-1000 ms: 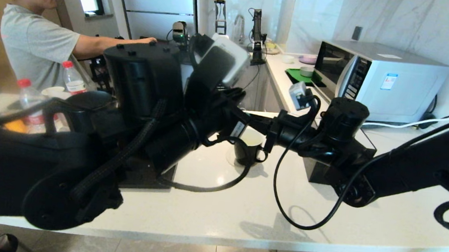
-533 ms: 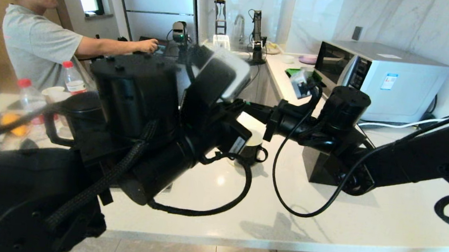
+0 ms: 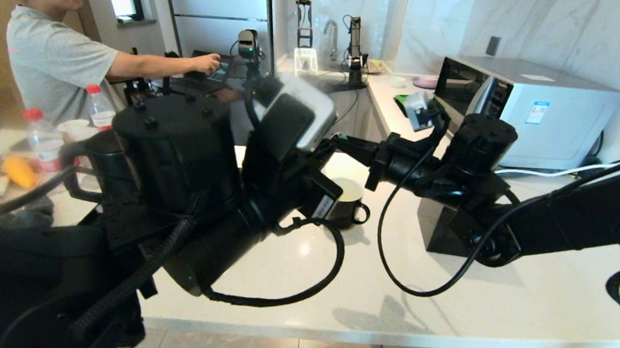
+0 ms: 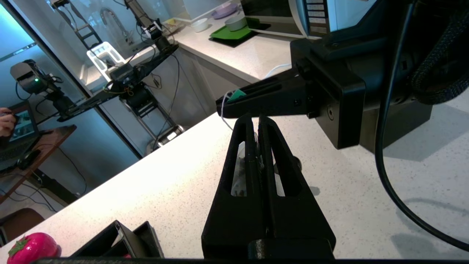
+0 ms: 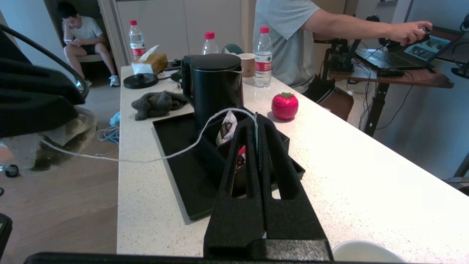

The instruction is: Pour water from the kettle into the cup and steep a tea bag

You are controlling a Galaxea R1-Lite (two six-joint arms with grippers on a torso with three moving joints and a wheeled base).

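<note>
Over the white counter (image 3: 443, 306), at the centre of the head view, we see both arms meet just above the cup (image 3: 347, 202). The right gripper (image 4: 229, 104), reaching in from three o'clock, has its fingers pressed together on the thin white string (image 5: 165, 156) and its small green tag (image 4: 237, 95). The left gripper (image 4: 255, 123), coming from seven o'clock, is clamped on the tea bag (image 4: 240, 172), whose greyish pouch shows through the slots in its fingers. The kettle (image 5: 216, 86) stands upright on the black tray (image 5: 176, 146) at nine o'clock from the cup, well apart from it, lid on. We cannot tell whether the cup holds water.
</note>
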